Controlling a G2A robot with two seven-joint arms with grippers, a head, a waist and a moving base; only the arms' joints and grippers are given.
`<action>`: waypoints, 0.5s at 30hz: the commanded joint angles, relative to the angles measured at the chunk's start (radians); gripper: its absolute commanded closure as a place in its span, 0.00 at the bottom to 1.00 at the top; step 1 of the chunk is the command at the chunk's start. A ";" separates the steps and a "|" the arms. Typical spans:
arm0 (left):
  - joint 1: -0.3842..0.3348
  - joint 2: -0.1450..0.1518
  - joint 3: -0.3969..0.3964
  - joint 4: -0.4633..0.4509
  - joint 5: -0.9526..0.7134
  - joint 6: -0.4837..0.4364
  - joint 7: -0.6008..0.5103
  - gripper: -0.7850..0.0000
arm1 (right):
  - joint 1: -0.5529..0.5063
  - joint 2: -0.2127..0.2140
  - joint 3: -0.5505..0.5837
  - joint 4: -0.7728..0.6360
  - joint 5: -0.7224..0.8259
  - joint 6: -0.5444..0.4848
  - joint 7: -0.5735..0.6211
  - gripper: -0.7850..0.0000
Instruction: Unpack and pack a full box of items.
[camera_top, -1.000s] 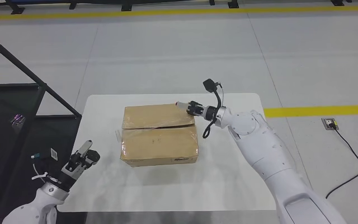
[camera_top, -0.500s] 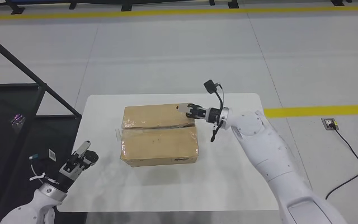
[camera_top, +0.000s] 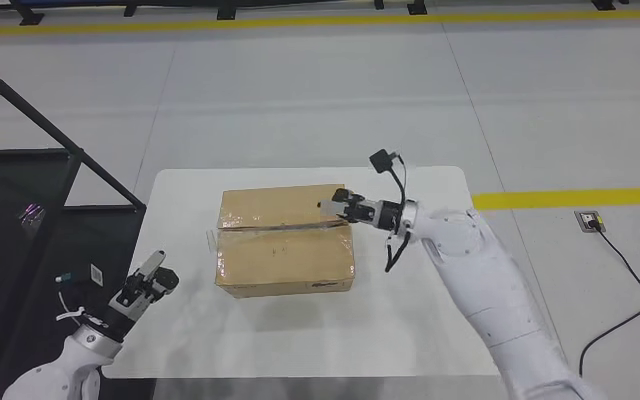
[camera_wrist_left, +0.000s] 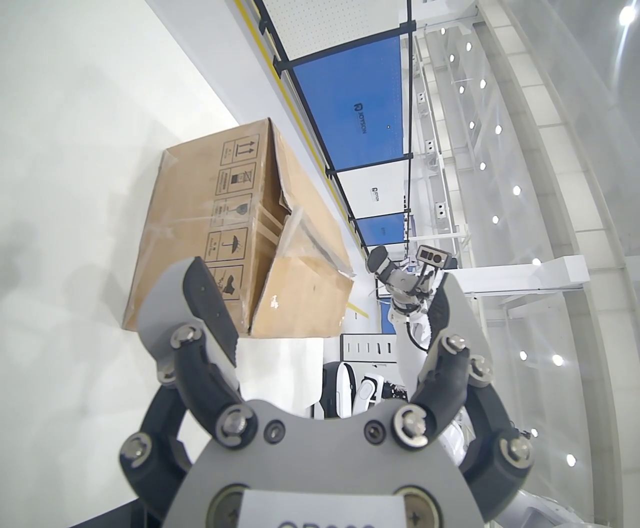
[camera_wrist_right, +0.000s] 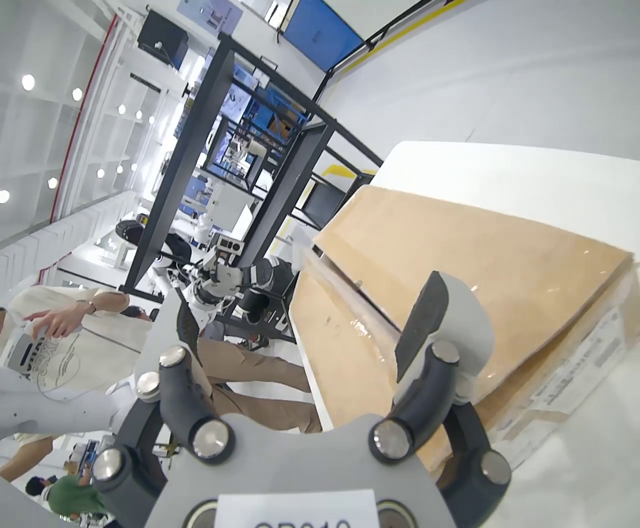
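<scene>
A cardboard box (camera_top: 285, 240), its top flaps loose with a gap at the seam, sits in the middle of the white table (camera_top: 420, 330). My right gripper (camera_top: 335, 203) is open over the box's right end near the seam, and one finger (camera_wrist_right: 430, 320) hangs over the top of the box (camera_wrist_right: 450, 260). Whether it touches the cardboard I cannot tell. My left gripper (camera_top: 150, 278) stands open near the table's front left corner, well apart from the box. In the left wrist view that gripper (camera_wrist_left: 325, 310) holds nothing, and beyond it is the box (camera_wrist_left: 240, 225) with torn tape at one corner.
A black metal frame (camera_top: 40, 150) stands beside the table on the left. Bare table surface lies in front of the box and to its right. The table's left edge runs close to my left gripper.
My right gripper has slid a little along the box's right end, from the back corner toward the seam. The left arm has barely moved.
</scene>
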 joint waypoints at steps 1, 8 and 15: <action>-0.003 -0.001 0.001 0.008 -0.017 0.005 0.022 0.00 | -0.034 0.010 0.019 -0.060 0.003 0.008 0.022 0.00; -0.051 0.007 0.034 0.039 -0.005 -0.002 -0.038 0.00 | -0.179 0.041 0.068 -0.283 -0.018 0.039 0.052 0.00; -0.237 0.025 0.057 0.173 -0.060 0.094 -0.155 0.00 | -0.310 0.061 0.091 -0.471 -0.104 0.081 0.004 0.00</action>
